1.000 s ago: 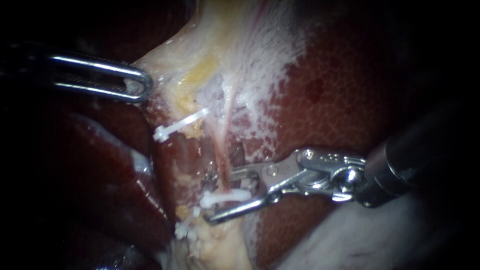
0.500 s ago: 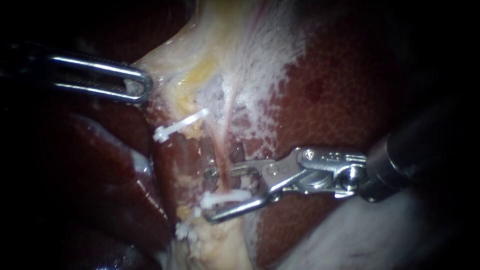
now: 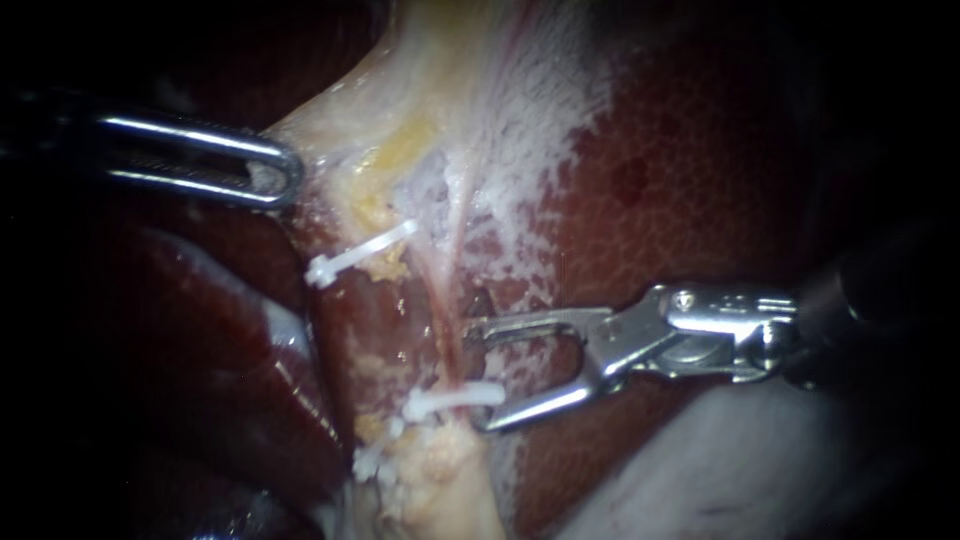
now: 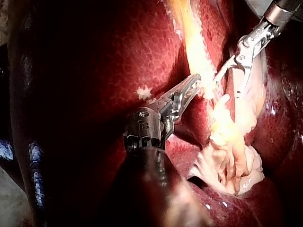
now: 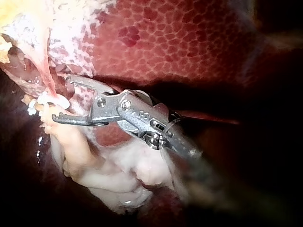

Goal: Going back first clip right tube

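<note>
The thin pink right tube [image 3: 447, 325] runs down pale tissue beside the liver [image 3: 680, 190]. A white clip [image 3: 455, 398] sits across it, also seen in the right wrist view as the clip [image 5: 46, 100]. My right instrument [image 3: 478, 378] comes in from the right with its jaws open and empty; the clip's right end lies loosely between the jaw tips. In its wrist view the right instrument [image 5: 64, 98] gapes just beside the clip. My left instrument [image 3: 272, 172] is shut on a fold of pale tissue at the upper left, as the left instrument [image 4: 195, 84] also shows.
A second white clip [image 3: 358, 250] lies across the tissue further up and left. More white clip material [image 3: 372, 462] sits below on yellowish fat. Dark liver lobes [image 3: 200, 330] fill the left side. Pale gallbladder tissue [image 3: 760, 470] lies lower right.
My right instrument has drawn back to the right with its jaws open, leaving the white clip on the tube. The left instrument and its hold have not moved.
</note>
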`<state>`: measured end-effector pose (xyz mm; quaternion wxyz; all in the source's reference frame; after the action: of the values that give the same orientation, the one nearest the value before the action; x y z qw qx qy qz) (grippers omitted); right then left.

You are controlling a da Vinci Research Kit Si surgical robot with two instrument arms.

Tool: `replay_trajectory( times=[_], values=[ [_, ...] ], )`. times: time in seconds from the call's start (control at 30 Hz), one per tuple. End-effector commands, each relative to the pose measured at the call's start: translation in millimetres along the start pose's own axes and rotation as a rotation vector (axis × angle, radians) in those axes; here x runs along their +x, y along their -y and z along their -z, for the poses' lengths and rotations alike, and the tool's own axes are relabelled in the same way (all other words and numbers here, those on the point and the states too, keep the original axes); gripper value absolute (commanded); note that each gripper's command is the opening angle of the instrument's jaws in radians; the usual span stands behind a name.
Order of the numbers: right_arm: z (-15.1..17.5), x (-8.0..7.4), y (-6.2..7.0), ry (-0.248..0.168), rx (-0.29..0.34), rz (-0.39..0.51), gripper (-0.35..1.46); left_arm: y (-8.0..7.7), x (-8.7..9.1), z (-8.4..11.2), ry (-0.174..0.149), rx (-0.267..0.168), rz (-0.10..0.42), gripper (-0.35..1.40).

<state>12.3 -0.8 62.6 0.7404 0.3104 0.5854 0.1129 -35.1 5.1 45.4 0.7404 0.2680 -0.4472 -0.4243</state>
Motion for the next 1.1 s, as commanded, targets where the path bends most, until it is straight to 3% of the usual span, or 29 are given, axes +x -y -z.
replay_trajectory(
  times=[0.03, 0.17, 0.5, 0.93, 1.1],
  values=[
    [0.3, 0.2, 0.0, 0.000, -0.003, 0.004, 0.60, 0.0, 0.0, 0.0, 0.000, 0.000, 0.000, -0.35],
    [2.7, 1.5, 0.2, -0.005, -0.027, 0.020, 0.60, 0.0, 0.2, -0.2, 0.002, -0.004, -0.001, -0.35],
    [5.9, 3.1, 0.9, -0.006, -0.040, 0.042, 0.60, -0.1, 0.3, -0.4, 0.002, -0.005, -0.002, -0.35],
    [6.9, 3.4, 1.6, -0.005, -0.034, 0.058, 0.60, -0.7, 1.1, -1.2, 0.001, -0.001, -0.007, -0.35],
    [7.0, 3.4, 1.8, -0.005, -0.033, 0.058, 0.60, -1.5, 2.6, -2.6, 0.001, 0.007, -0.016, -0.35]
  ],
)
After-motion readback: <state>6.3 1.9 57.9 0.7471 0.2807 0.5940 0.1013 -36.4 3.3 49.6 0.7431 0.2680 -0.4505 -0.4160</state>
